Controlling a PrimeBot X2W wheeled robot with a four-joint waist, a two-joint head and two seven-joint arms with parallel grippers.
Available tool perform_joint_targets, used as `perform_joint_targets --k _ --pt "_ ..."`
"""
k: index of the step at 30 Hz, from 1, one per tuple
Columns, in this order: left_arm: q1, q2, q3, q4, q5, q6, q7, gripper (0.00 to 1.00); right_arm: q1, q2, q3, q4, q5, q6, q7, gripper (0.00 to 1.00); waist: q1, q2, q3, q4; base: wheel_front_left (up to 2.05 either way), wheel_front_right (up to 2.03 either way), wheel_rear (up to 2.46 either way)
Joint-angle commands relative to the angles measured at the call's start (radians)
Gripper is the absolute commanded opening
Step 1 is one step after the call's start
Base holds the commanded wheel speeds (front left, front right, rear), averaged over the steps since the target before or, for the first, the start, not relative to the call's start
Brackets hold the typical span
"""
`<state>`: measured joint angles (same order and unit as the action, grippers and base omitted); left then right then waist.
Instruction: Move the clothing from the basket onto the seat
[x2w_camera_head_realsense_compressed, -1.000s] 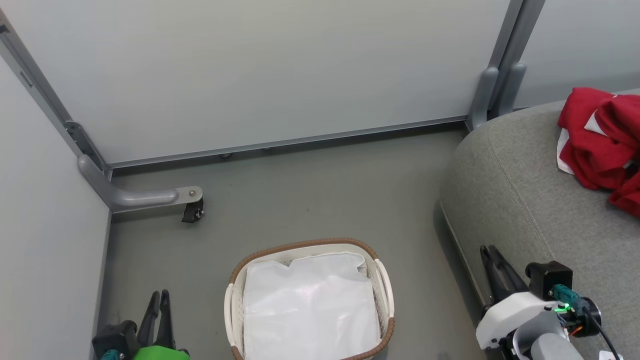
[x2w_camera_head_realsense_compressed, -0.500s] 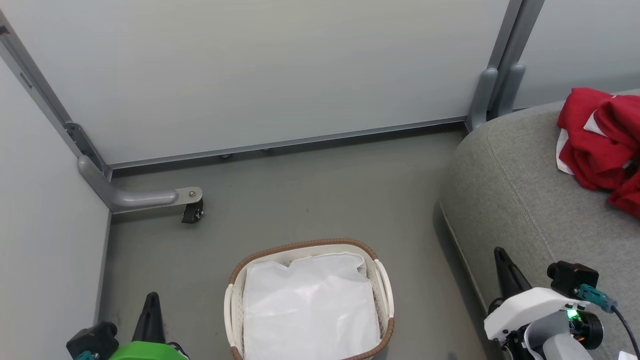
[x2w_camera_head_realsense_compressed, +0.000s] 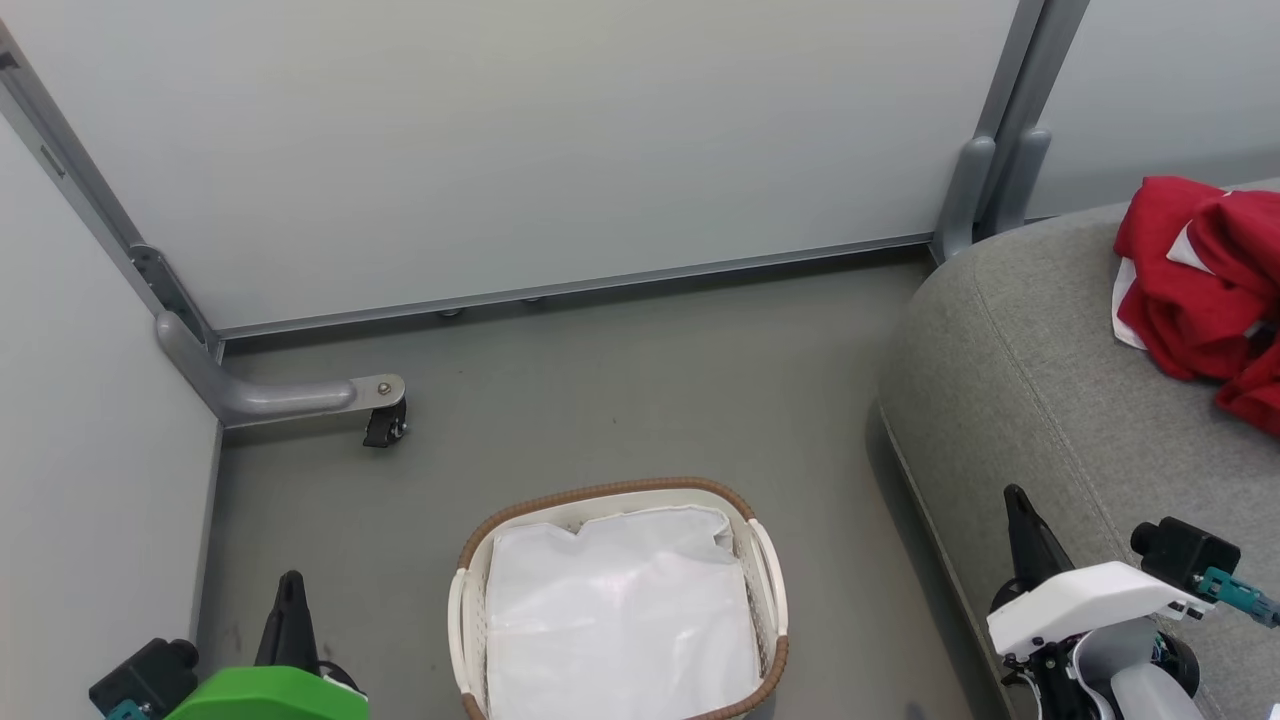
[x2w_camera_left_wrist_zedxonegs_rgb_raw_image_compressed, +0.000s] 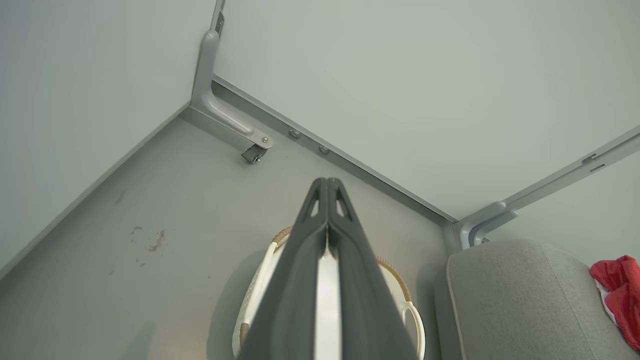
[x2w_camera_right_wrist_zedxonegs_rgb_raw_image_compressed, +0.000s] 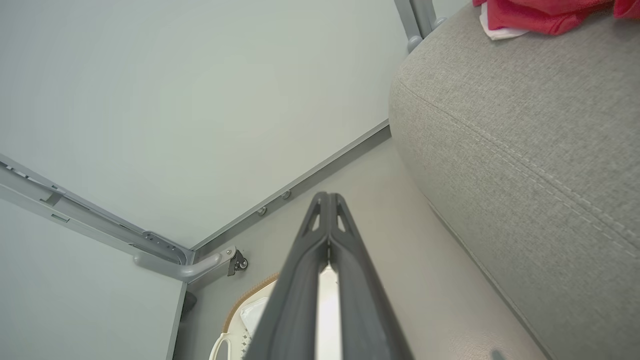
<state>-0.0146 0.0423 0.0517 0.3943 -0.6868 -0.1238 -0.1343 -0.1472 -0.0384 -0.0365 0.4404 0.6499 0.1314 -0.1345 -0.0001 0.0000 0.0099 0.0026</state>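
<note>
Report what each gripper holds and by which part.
Nothing. The left gripper and right gripper are both shut empty; the clothing lies on the seat.

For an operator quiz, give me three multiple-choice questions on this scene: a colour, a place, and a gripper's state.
1. What colour is the rim of the basket? A brown, B blue, C black.
2. Where is the red clothing? A in the basket, B on the seat, C half in each.
3. How is the left gripper? A wide open, B shut on clothing, C shut, empty.
Answers: 1 A, the woven rim is brown. 2 B, it lies heaped on the grey seat. 3 C, its fingers meet with nothing between.
</note>
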Motion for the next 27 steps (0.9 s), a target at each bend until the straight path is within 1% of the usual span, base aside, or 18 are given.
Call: perform_joint_targets --k 1,14,27 --pt "-0.032 0.005 0.005 -0.019 -0.037 -0.003 0.008 0.0 -0.001 -0.006 -0.006 -0.022 0.041 0.0 0.009 0.0 0.0001 0.0 0.0 0.0 0.0 0.0 0.0" --pt "-0.046 0.007 0.017 -0.045 -0.208 -0.004 0.055 0.0 0.006 -0.008 -0.02 -0.057 0.219 0.0 0.056 0.0 0.0001 0.0 -0.001 0.0 0.0 0.0 0.0" --pt "-0.058 0.008 0.027 -0.067 -0.357 -0.005 0.095 0.0 0.013 -0.009 -0.033 -0.087 0.372 -0.001 0.096 0.0 0.0001 0.0 -0.002 -0.001 0.0 0.0 0.0"
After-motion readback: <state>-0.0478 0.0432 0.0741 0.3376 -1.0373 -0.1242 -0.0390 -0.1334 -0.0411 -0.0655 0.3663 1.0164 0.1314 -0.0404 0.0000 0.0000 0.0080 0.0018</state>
